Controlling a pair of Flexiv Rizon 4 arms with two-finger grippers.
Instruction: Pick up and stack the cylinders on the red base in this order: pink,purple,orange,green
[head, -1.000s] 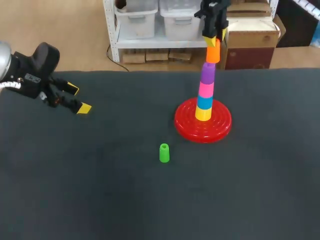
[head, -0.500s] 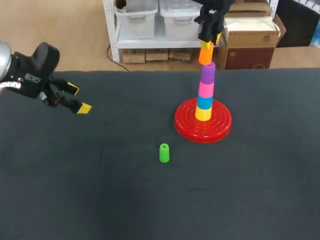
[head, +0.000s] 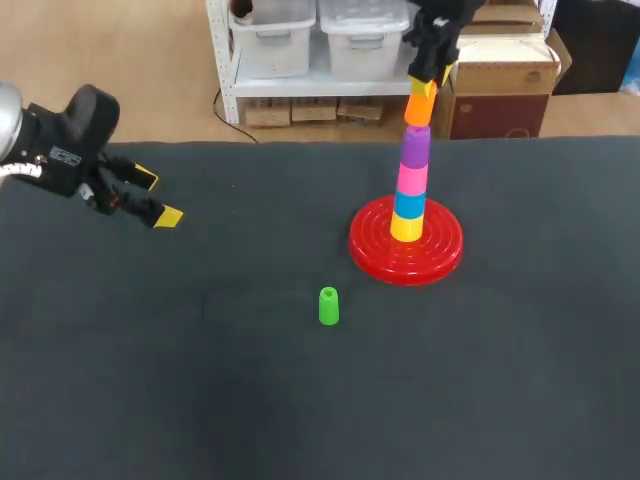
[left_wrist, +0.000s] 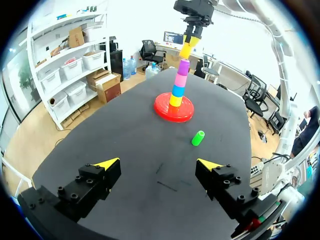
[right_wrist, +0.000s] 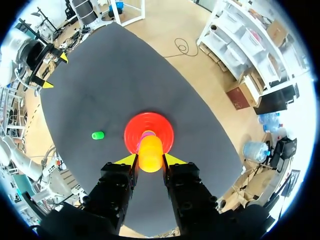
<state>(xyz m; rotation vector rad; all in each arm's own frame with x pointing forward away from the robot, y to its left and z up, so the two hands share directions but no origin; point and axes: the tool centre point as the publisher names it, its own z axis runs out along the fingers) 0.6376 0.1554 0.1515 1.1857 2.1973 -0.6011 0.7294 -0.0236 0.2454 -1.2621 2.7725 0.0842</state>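
On the red base (head: 441, 257) you've got a stack going: yellow cylinder (head: 406, 228) at the bottom, then blue (head: 408, 204), pink (head: 412, 178) and purple (head: 416, 146). Straight above the base, your right gripper (head: 431, 78) is clamped on the orange cylinder (head: 420, 108), one yellow tip on each side. It's holding it a bit tilted right at the top of the purple one, and you can't tell from here if it's actually seated. The green cylinder (head: 328, 306) stands upright on the dark table (head: 200, 400), near the base, off its left side and closer to the robot. Your left gripper (head: 157, 197) hangs well away to the left of the base, fingers spread wide apart.
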